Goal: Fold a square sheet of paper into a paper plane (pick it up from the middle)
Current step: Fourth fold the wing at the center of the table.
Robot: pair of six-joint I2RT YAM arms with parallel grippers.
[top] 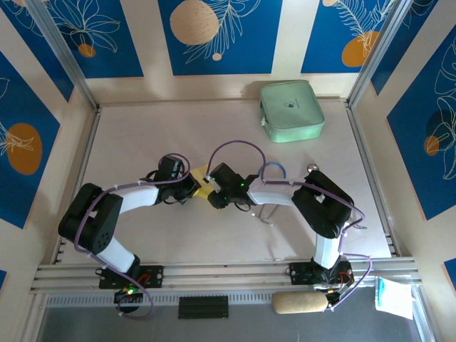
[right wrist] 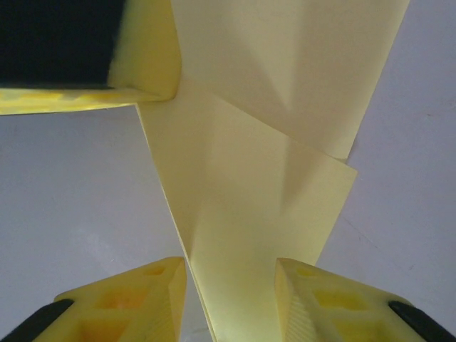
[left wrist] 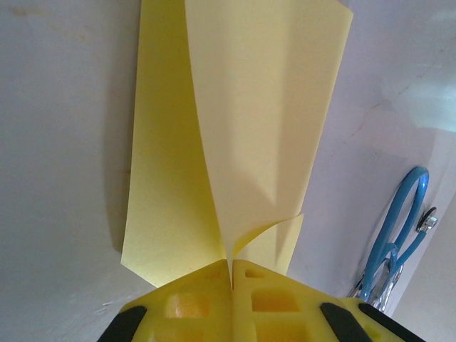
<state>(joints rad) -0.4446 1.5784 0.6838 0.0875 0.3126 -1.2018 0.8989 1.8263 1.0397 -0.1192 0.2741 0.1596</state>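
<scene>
**A:** What's hidden?

**B:** From overhead, most of the yellow sheet (top: 201,174). Both wrists sit over it and only a sliver shows, so the creases can't be read there. The left wrist cam cuts off its far edge at the frame top.

**A:** Where is it vs the hands?

**B:** Well apart from the mint-green case (top: 292,110), toward the arm bases and left of the case. It looks partly raised off the tabletop (top: 142,142). The left hand (left wrist: 231,274) has its fingers pressed together, pinching the sheet's near edge. The right hand (right wrist: 231,283) has its fingers apart with the sheet running between them. Can't tell if they touch it.

**A:** Anything one cam adds?

**B:** The right wrist cam shows the left hand's finger clamped on the sheet, plus an overlapping folded flap. The left wrist cam picks up a blue stethoscope (left wrist: 399,228) on the case side of the sheet.
</scene>
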